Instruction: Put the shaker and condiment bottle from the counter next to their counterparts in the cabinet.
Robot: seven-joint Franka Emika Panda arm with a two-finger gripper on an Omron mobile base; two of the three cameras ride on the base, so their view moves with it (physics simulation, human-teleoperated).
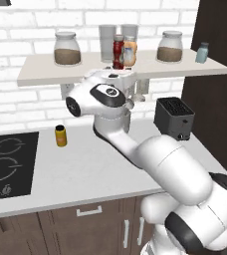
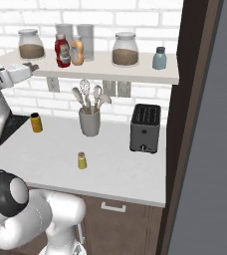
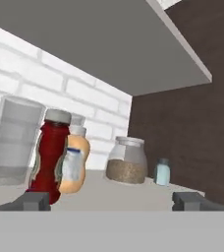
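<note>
Ketchup is up on the shelf beside its orange twin; I back out clean, then go for the shaker.

Left base view: the condiment bottle (image 1: 118, 51) stands against the orange bottle (image 1: 129, 53) on the shelf (image 1: 46, 69), my arm just below, so I'd retreat straight back. Right base view: the shaker (image 2: 81, 160) waits on the counter (image 2: 120, 164), near the utensil crock (image 2: 89, 121) and toaster (image 2: 145, 128); the pale blue shaker (image 2: 159, 58) sits at the shelf's far end. Hand view: the gripper (image 3: 113, 201) is spread wide, holding nothing.
</note>
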